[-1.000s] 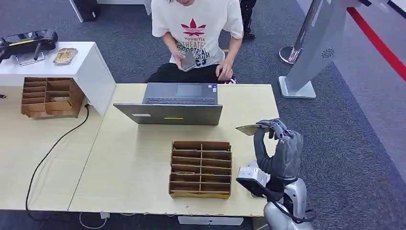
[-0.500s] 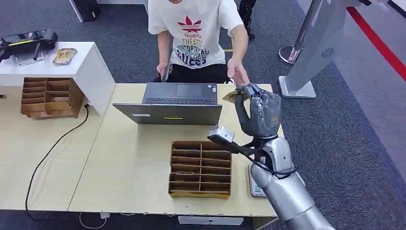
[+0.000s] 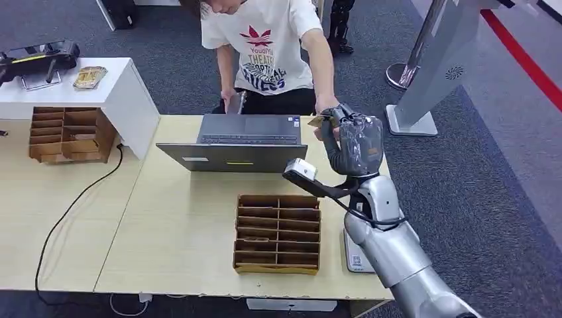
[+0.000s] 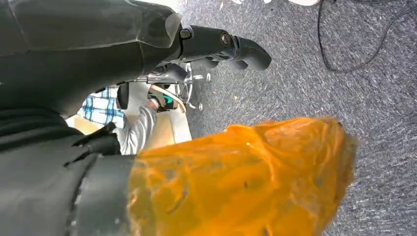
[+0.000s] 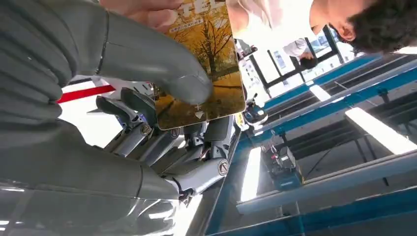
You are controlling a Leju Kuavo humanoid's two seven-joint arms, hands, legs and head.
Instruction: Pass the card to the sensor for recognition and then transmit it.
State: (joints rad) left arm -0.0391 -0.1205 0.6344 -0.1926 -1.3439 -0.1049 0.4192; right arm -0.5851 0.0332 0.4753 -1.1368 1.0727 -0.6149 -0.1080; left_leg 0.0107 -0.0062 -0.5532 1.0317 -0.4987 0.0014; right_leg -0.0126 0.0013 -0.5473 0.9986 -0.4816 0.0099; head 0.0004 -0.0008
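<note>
My right hand (image 3: pixel 354 142) is raised over the table's far right edge, beyond the laptop. It pinches a yellow-brown card (image 3: pixel 318 121) with an autumn tree picture (image 5: pixel 206 59), my thumb (image 5: pixel 162 69) pressing on its face. A person in a white T-shirt (image 3: pixel 272 46) sits across the table, and their hand (image 3: pixel 326 106) touches the card's far end, with fingertips (image 5: pixel 147 10) on it. The white card sensor (image 3: pixel 356 255) lies flat near the table's front right corner, beside my forearm. My left hand (image 4: pixel 162 44) hangs over grey carpet with its dark fingers (image 4: pixel 241 49) stretched out and holding nothing.
An open grey laptop (image 3: pixel 238 142) stands at the table's far middle. A cardboard slot organizer (image 3: pixel 278 232) sits in front of it; another (image 3: pixel 66 134) is at the left under a white side table (image 3: pixel 126 93). A grey stand (image 3: pixel 431 73) rises at the right.
My right arm swung forward from above the sensor to the table's far edge, carrying the card. The person leaned in and brought a hand onto the card.
</note>
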